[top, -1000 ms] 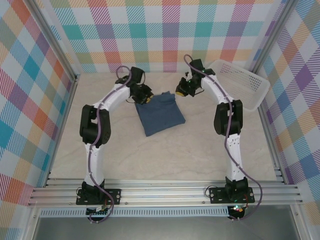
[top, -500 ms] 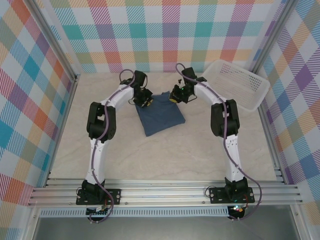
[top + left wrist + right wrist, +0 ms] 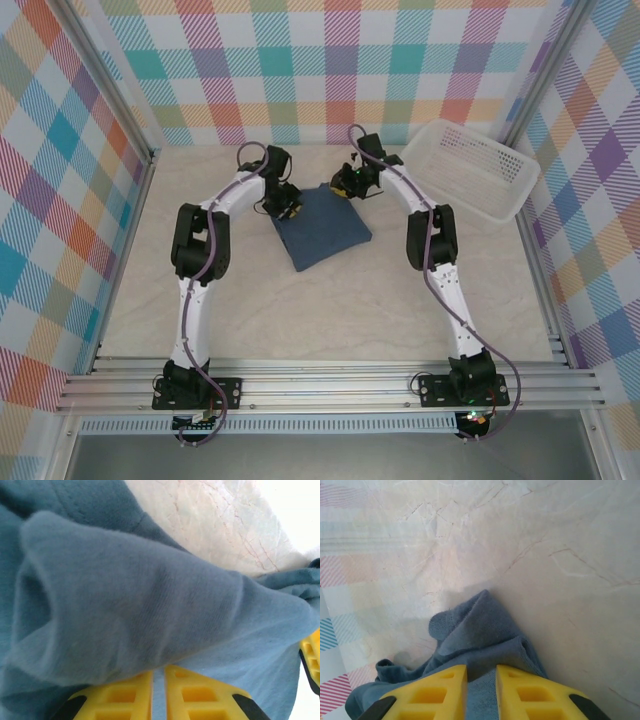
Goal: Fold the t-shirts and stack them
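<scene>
A dark teal-blue t-shirt [image 3: 322,228] lies folded into a rough square on the table [image 3: 350,300], back of centre. My left gripper [image 3: 288,208] is at its far left corner. In the left wrist view the left gripper [image 3: 159,672] has its yellow fingers almost together on a thin layer of the t-shirt [image 3: 125,605], which bulges over them. My right gripper [image 3: 342,190] is at the far right corner. In the right wrist view the right gripper [image 3: 481,672] has its fingers slightly apart, with a bunched corner of the t-shirt [image 3: 480,630] lying loose between and ahead of them.
A white perforated basket [image 3: 480,170] stands tilted at the back right, close to the right arm. Checked walls close in the back and both sides. Bare table lies in front of the shirt, towards the arm bases.
Both grippers have moved inward and down onto the shirt's far edge. The right gripper's jaws have parted. The shirt's far edge now lies flatter.
</scene>
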Motion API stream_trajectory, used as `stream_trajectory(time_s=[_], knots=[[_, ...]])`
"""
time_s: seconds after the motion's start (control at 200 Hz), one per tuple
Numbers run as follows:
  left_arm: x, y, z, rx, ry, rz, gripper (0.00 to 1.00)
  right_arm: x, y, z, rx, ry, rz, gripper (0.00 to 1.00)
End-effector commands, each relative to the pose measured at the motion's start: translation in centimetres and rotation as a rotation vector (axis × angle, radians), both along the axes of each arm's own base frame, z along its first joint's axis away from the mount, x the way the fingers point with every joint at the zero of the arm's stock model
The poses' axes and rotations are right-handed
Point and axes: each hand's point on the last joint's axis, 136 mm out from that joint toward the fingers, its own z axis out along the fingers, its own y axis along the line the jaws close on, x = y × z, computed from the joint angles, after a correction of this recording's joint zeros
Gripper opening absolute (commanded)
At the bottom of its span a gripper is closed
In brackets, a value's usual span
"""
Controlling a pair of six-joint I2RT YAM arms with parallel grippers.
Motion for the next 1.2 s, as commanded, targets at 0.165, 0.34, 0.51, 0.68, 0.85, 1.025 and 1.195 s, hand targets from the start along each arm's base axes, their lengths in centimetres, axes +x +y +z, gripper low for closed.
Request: stream_trajectory(time_s=[0.165, 0.34, 0.51, 0.68, 0.85, 1.025, 1.195], knots=[[-1.3, 5.4, -0.6, 0.036, 0.093, 0.068, 0.15, -1.4, 0.7, 5.7, 0.001, -0.089, 0.020, 0.31], [0.7, 6.6, -1.8, 0.016, 0.087, 0.018, 0.18, -3.9, -0.7, 11.3, -0.008, -0.154, 0.005, 0.35], [2.9, 6.3, 5.0, 0.020, -0.085, -0.004, 0.38, -8.7, -3.4, 14.6, -0.038, -0.197, -0.021, 0.37], [-2.7, 4.9, 7.3, -0.021, -0.111, -0.011, 0.46, -15.1, -6.2, 15.2, -0.074, -0.209, -0.001, 0.45], [-8.4, 2.7, 4.2, -0.108, -0.109, -0.049, 0.46, -20.5, -8.0, 17.0, -0.016, -0.320, 0.029, 0.60], [-9.2, 1.1, 1.0, -0.106, -0.077, -0.090, 0.46, -23.3, -8.9, 16.5, 0.028, -0.282, 0.049, 0.61], [-8.9, 1.7, -1.6, -0.004, -0.009, -0.079, 0.42, -24.0, -9.0, 16.5, 0.039, -0.271, 0.052, 0.60]])
